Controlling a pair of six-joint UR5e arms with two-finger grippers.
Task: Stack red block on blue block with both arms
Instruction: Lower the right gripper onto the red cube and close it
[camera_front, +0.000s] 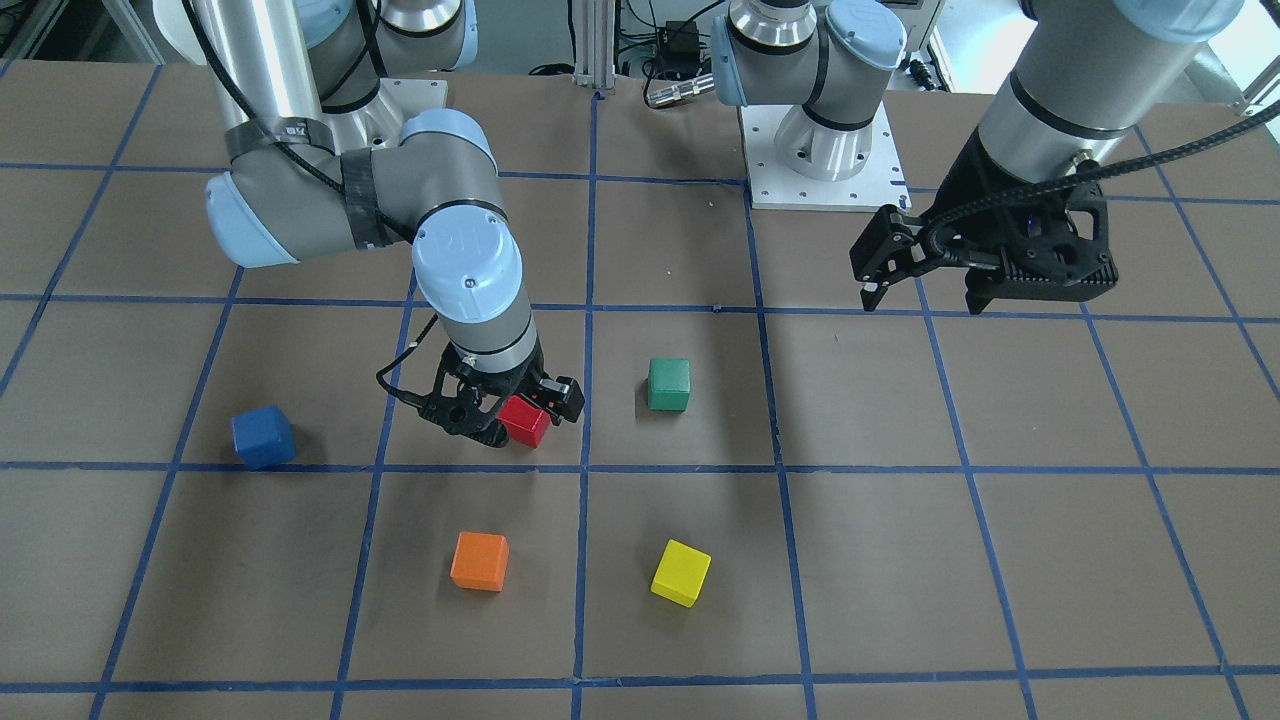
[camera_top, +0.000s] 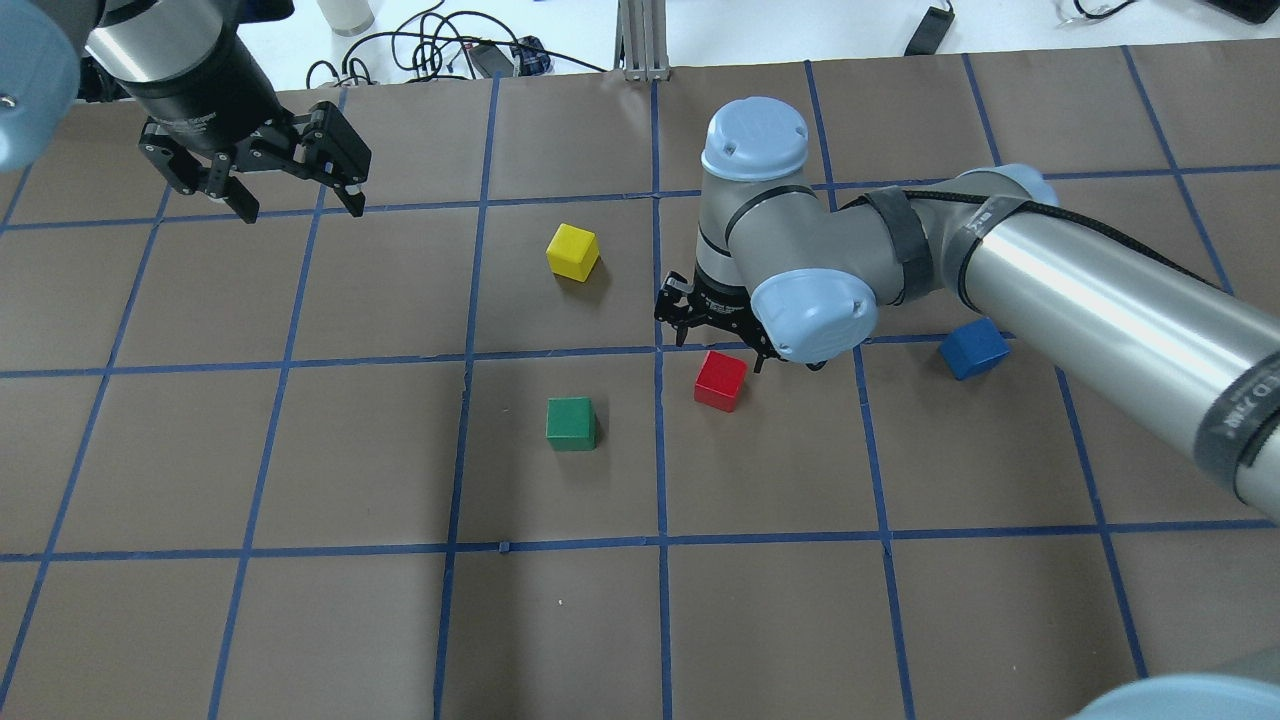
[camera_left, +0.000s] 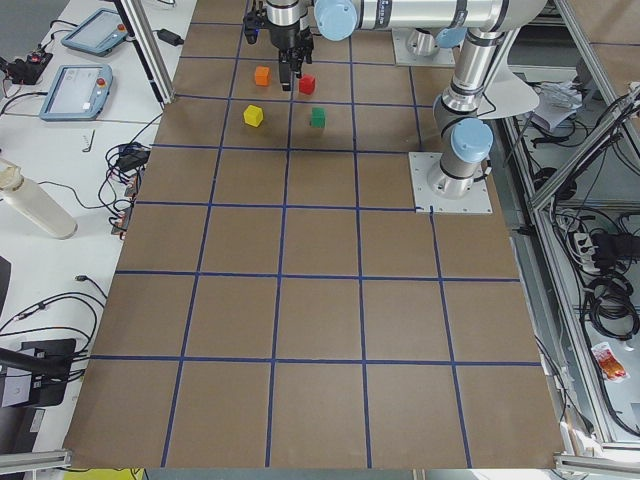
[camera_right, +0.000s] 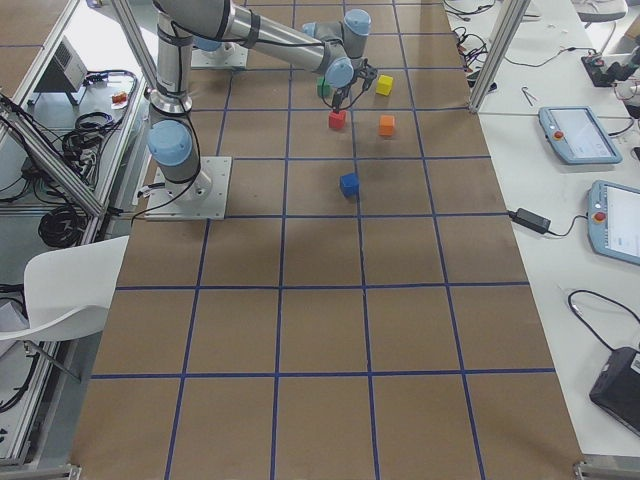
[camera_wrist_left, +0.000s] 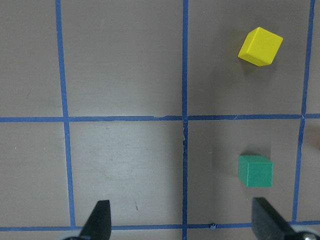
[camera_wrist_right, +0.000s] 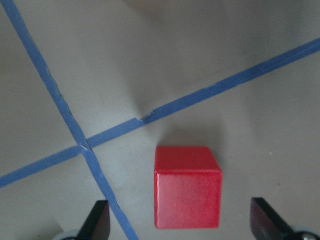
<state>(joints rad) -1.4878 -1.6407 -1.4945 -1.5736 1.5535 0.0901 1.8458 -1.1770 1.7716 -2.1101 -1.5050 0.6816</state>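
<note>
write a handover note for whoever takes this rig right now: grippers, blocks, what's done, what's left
Right gripper: open, fingers above the red block, not touching it.
Left gripper: open, empty, off to the robot's left.
The red block sits on the table. The blue block sits apart from it, further to the robot's right, with nothing on top.
Done: Right gripper lined up on the red block.
Left: grip, lift, carry, set it on the blue block.
</note>
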